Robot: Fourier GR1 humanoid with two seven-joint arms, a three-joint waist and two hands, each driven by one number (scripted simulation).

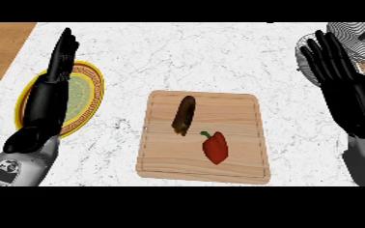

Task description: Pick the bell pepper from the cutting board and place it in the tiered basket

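- Red bell pepper (215, 148) lies on the wooden cutting board (235, 121), in its lower right part, green stem pointing up-left; nothing touches it
- A dark brown elongated vegetable (185, 115) lies on the same board, up-left of the pepper, just beside its stem but apart from it
- The board rests on the white marbled counter (185, 53), near the middle of the view
- Tiered basket (314, 65), wire mesh, shows only partly at the upper right edge, behind the right hand
- Right hand (343, 89): fingers straight and spread, pointing up, holding nothing, well apart from the pepper
- Left hand (49, 96): fingers straight and together, holding nothing, over a yellow-rimmed plate (91, 94) at the left of the counter
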